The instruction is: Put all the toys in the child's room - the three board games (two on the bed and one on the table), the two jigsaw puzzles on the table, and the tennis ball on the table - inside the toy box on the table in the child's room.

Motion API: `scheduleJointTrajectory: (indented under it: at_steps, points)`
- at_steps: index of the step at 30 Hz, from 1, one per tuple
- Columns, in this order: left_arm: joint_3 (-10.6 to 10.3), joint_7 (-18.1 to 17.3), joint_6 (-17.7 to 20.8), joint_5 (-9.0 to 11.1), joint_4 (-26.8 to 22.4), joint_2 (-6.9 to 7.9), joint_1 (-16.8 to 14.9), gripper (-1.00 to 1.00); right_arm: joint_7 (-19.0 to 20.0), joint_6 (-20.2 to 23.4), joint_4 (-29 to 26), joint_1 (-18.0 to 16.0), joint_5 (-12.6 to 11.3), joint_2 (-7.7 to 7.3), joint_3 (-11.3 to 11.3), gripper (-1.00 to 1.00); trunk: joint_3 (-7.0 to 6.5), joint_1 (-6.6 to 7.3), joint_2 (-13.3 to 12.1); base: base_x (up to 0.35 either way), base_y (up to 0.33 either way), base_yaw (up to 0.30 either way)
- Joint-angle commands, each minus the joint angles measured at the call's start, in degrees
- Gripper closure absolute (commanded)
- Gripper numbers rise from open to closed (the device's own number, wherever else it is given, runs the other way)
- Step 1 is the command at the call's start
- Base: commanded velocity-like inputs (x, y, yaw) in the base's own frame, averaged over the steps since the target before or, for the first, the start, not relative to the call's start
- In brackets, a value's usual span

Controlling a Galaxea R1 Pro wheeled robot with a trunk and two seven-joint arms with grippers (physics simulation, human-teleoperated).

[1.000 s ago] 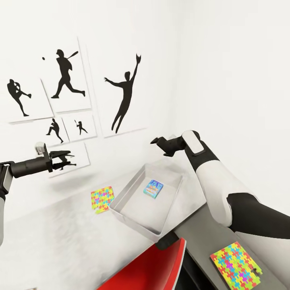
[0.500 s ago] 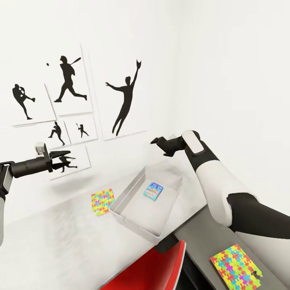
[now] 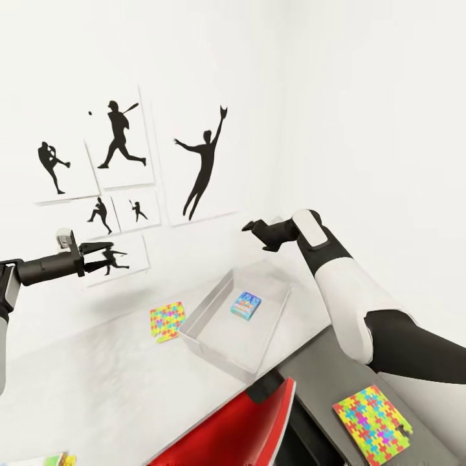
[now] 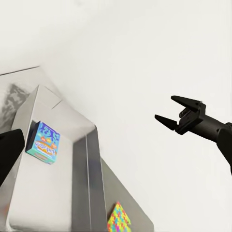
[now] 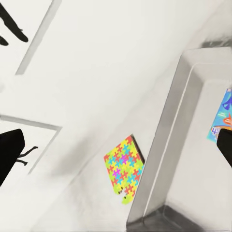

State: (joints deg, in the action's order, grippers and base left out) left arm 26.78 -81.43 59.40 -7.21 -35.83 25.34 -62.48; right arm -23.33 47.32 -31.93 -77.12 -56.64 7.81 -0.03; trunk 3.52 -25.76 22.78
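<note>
White wall ahead, we hold both hands up with nothing in them, left hand [image 3: 107,248] and right hand [image 3: 254,227] open, above the table [image 3: 116,382] where the box [image 3: 213,304] has one game [image 3: 246,304] and two puzzles [image 3: 167,320] still wait outside, and reaching low may bump it.

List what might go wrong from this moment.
One jigsaw puzzle lies flat against the table close beside the toy box; the thin edge may be hard to grip, and the gripper could nudge the box. The other puzzle sits near the dark section's edge and might slide off.
</note>
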Motion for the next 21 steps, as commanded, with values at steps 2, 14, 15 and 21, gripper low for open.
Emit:
scheduleJointTrajectory:
  at_steps: [2, 14, 15, 21]
  points:
    - [0.2, -0.5, 0.6, -0.6, 0.0, -0.03, -0.1, -1.00, -0.6, 0.1, -0.1, -0.1, -0.6, 0.01, 0.0, -1.00, 0.03, -0.03, 0.1, -0.157, 0.000, 0.000]
    - [0.2, -0.4, 0.6, -0.6, 0.0, -0.03, -0.1, -1.00, -0.6, 0.1, 0.0, -0.1, -0.6, 0.01, -0.1, -1.00, -0.02, -0.03, 0.1, -0.090, 0.009, -0.018]
    - [0.2, -0.4, 0.6, -0.6, 0.0, -0.03, -0.1, -1.00, -0.6, 0.1, 0.0, -0.1, -0.7, -0.01, -0.1, -1.00, 0.02, -0.03, 0.1, -0.237, 0.072, -0.153]
    - [0.2, -0.5, 0.6, -0.6, 0.0, -0.03, -0.1, -1.00, -0.6, 0.1, 0.0, -0.1, -0.7, 0.01, -0.1, -1.00, 0.29, -0.03, 0.1, -0.278, 0.084, -0.201]
